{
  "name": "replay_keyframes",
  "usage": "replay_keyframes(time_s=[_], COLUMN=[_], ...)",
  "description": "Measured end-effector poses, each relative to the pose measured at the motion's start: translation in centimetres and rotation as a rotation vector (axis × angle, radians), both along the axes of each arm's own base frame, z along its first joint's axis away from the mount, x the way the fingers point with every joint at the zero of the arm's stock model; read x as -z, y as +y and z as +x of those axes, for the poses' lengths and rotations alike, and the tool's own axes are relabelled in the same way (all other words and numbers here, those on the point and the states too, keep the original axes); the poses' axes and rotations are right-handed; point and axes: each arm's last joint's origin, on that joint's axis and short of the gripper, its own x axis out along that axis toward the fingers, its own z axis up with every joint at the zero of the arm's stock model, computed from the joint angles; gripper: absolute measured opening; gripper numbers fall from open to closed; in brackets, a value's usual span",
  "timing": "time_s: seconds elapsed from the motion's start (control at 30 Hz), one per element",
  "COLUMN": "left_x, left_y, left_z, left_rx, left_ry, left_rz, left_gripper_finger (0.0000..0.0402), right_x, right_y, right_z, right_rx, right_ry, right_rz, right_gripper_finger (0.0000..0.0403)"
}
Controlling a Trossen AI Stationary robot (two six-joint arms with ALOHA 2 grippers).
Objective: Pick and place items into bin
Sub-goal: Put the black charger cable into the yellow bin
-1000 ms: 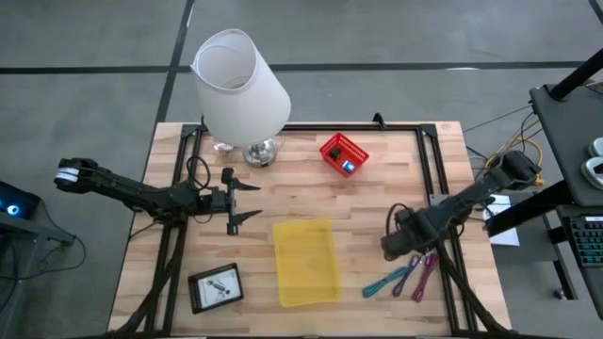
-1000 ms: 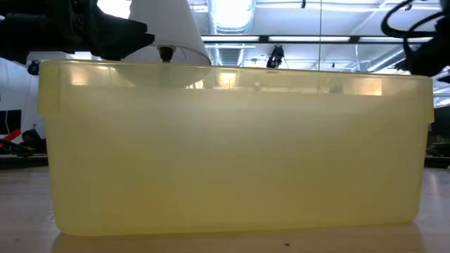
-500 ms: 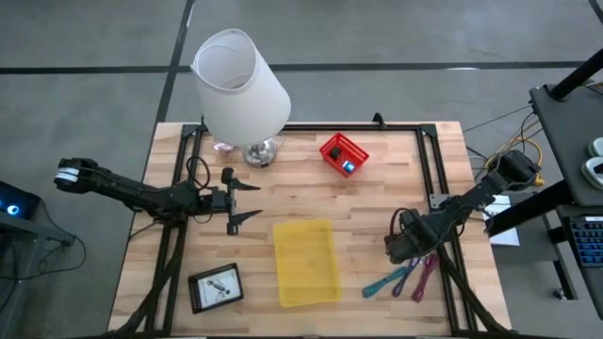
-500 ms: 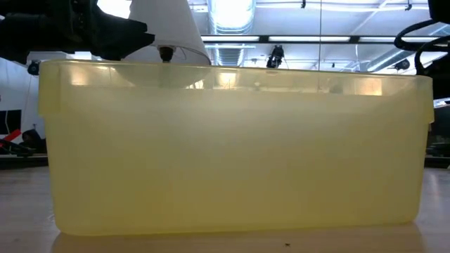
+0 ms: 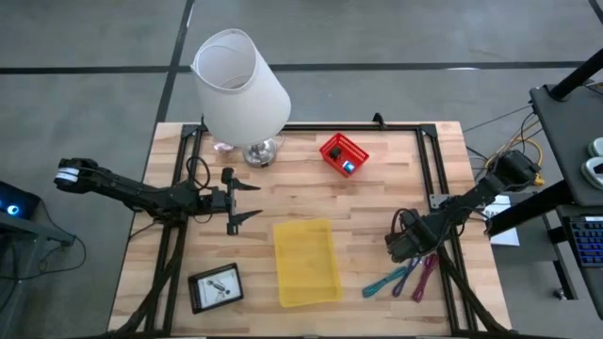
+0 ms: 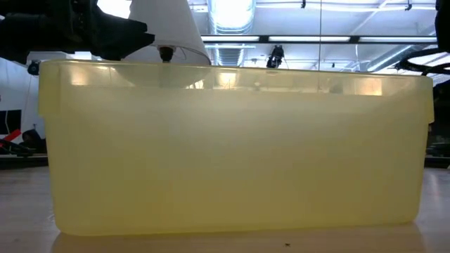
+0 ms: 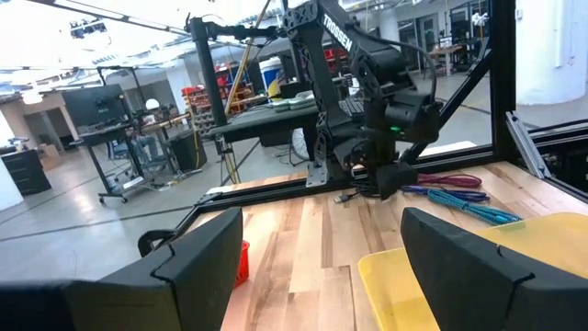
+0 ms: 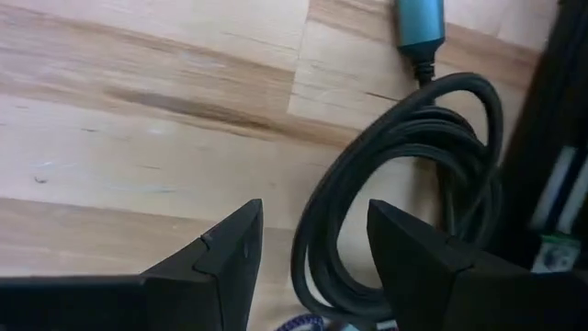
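A black coiled cable (image 8: 459,110) lies flat on the wood by the table's right side, a teal plug (image 8: 420,23) at one end. My right gripper (image 8: 314,216) is open and low over it (image 5: 407,240), and one side of the coil passes between its fingers. Whether they touch it does not show. Teal and purple strips (image 5: 403,278) lie just nearer. The yellow bin (image 5: 304,262) sits at the table's middle near side. A dark-framed white card (image 5: 216,287) lies left of the bin. My left gripper (image 5: 236,202) hovers open at the left.
A big white lamp (image 5: 240,85) stands at the far left of the table. A small red basket (image 5: 343,153) holding tiny cubes sits at the far middle. Black frame rails (image 5: 435,179) run along the table's edges. In the low view the bin's wall (image 6: 232,147) blocks nearly everything.
My right gripper has shifted a little toward the table's right edge and come down, still moving slowly, over the cable coil. The left arm has kept still.
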Motion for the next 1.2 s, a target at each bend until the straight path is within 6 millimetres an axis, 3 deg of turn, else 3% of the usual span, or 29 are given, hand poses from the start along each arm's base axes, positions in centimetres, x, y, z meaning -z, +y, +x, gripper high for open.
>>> replay_keyframes(time_s=[0.37,0.83,1.2], left_x=[0.01,0.03,0.03], left_y=[0.0,0.0,0.0], left_z=[0.0,-0.01,-0.01], left_rx=[0.0,0.0,0.0], left_ry=[0.0,0.001,0.001], left_rz=[0.0,0.0,0.0], left_gripper_finger=[0.0279,0.0279,0.0279], right_x=[0.61,0.65,0.67], right_y=[-0.23,-0.21,-0.17], right_z=[-0.35,-0.35,-0.27], right_rx=[-0.008,-0.03,-0.043], right_ry=[0.002,0.007,-0.001], right_rz=[0.0,0.006,0.011], right_gripper_finger=[0.0156,0.002,0.0013])
